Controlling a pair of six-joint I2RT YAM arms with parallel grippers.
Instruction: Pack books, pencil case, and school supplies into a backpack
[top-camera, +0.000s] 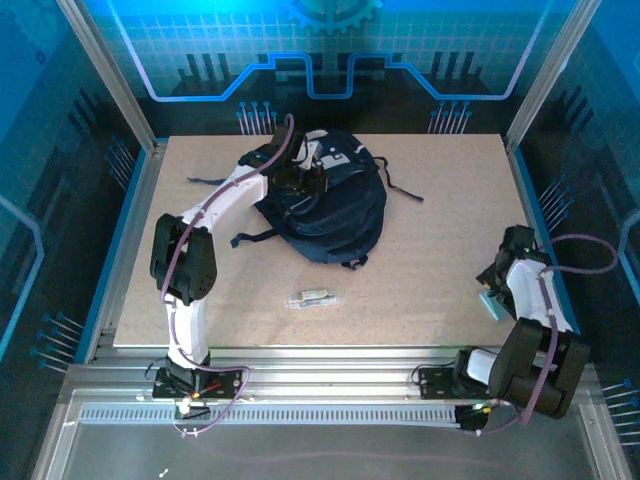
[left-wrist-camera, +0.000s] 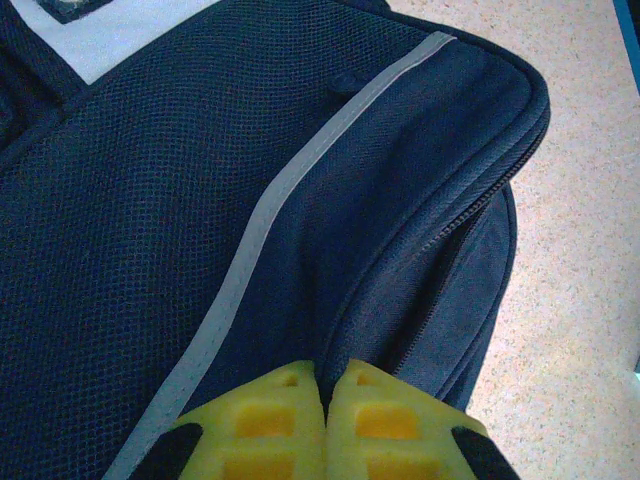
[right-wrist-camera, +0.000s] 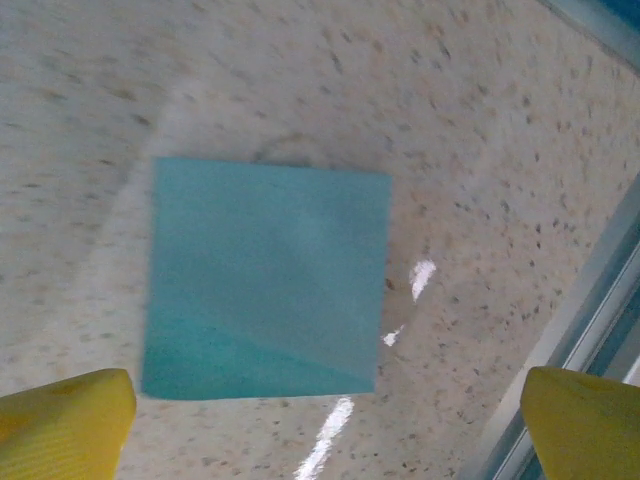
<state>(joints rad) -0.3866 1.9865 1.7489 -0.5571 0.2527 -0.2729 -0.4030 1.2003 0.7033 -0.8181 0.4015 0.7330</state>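
left tool (left-wrist-camera: 326, 385), closed tight, touches the navy backpack (left-wrist-camera: 150, 230).

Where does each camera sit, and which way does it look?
Top external: above and behind the arms, looking down at the tabletop; both arms show, left gripper at the navy-blue fabric backpack.
Left wrist: on the left arm, looking down at the backpack; the left gripper, yellow, shut, shows.
Right wrist: on the right arm, looking down at a teal square; the right gripper, yellow, open, shows.
Shared: top and left wrist both see the backpack; top and right wrist, the teal square.
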